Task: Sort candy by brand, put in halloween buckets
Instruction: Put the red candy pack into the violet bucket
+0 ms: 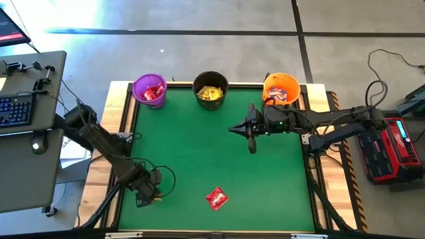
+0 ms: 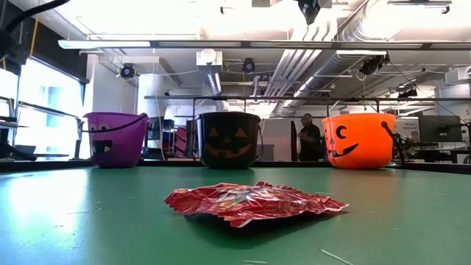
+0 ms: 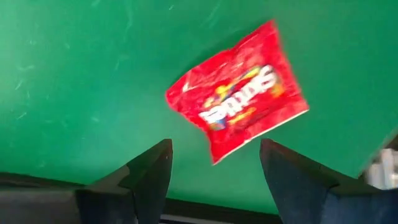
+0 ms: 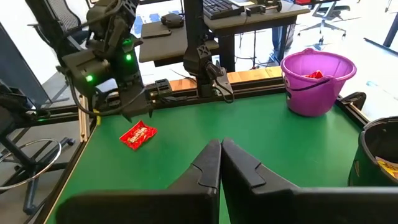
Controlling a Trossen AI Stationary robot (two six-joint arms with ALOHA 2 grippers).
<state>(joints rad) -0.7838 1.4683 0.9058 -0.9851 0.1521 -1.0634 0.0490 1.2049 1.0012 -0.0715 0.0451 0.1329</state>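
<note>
A green table (image 1: 199, 146) filled most of the floor space in front of me, with a dark arm reaching in from each side. Along its far edge stood three buckets in a row: a purple one (image 1: 149, 89) at the left with red packets inside, a black one (image 1: 211, 89) in the middle holding yellow packets, and an orange one (image 1: 281, 89) at the right with white-and-blue bars in it. From table height each bucket showed a face pattern.

The right arm stretched in over the table just in front of the orange bucket, its gripper (image 4: 221, 158) with both fingers pressed together and nothing between them.

The left gripper (image 3: 214, 171) hung at the near left corner of the table, fingers spread wide and empty. It was off to the left of one of the two loose sweets, not touching it.

That sweet, a glossy red packet (image 1: 216, 198), lay flat on the green near the front edge, about midway across, well apart from all three buckets.

Far behind the table a person (image 2: 309, 138) stood in the room.
</note>
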